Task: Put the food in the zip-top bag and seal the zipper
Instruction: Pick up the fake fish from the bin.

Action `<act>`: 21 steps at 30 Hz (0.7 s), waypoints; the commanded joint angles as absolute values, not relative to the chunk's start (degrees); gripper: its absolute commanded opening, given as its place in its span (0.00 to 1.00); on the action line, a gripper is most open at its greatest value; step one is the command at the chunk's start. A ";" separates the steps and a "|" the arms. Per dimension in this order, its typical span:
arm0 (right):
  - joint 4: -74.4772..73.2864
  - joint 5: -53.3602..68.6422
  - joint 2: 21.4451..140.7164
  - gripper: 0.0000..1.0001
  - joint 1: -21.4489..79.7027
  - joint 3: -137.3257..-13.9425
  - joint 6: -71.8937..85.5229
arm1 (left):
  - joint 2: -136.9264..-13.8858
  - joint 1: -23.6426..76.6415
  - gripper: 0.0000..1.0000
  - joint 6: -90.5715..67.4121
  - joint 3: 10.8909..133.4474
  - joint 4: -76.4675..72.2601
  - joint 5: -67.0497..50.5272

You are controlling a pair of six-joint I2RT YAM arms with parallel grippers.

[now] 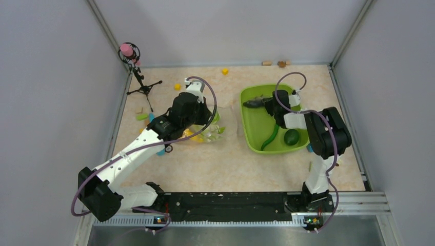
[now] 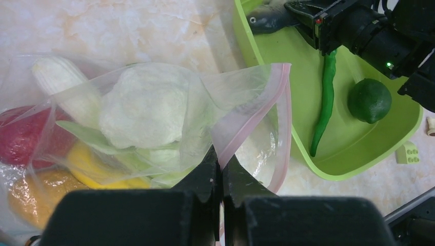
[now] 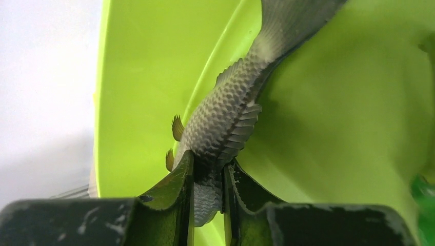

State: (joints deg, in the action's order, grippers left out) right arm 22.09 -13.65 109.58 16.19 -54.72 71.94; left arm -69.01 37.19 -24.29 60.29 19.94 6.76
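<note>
White links point(image 1: 128, 151), black joints point(image 1: 187, 110) — a purple cable point(image 1: 295, 73) along each arm.

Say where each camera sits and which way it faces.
Top external: above, behind the bases; looks down on left arm, right arm.
Left wrist: faces clear crinkly zip-top bag; left claw pinches its pink zipper strip.
Right wrist: faces into lime-green plastic tray; right claw grips grey scaly toy fish.
Shared: all show tray and fish.

zip-top bag point(image 2: 241, 97) clear, crinkly, slumped on table point(image 2: 128, 25), mouth open | zipper point(image 2: 283, 118) pink, unsealed, edge lifted | inside: white cauliflower point(image 2: 143, 105), red tomato point(image 2: 20, 138), yellow piece point(image 2: 87, 164), orange piece point(image 2: 31, 197) | on green tray point(image 2: 287, 61): grey fish point(image 3: 225, 118), long green pepper point(image 2: 325, 102), dark lime point(image 2: 369, 100)
</note>
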 commanded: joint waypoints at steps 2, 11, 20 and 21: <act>26.22 -15.54 99.57 0.00 17.35 -49.12 68.41 | -66.77 36.83 0.00 -24.49 61.01 16.87 5.32; 24.61 -20.50 82.57 0.00 17.57 -42.41 58.35 | -67.08 36.74 0.00 -25.00 64.65 18.98 4.33; 33.21 -16.34 64.67 0.00 17.66 -33.73 41.70 | -68.56 36.74 0.00 -26.47 67.87 20.39 0.31; 35.84 -13.51 63.10 0.00 17.67 -32.76 38.71 | -68.62 36.74 0.00 -26.81 68.14 20.43 -0.54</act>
State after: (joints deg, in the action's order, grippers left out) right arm 25.32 -19.29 69.65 17.15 -35.53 50.63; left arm -68.53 36.80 -25.50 64.73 23.24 3.22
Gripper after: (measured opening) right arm 0.175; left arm 0.015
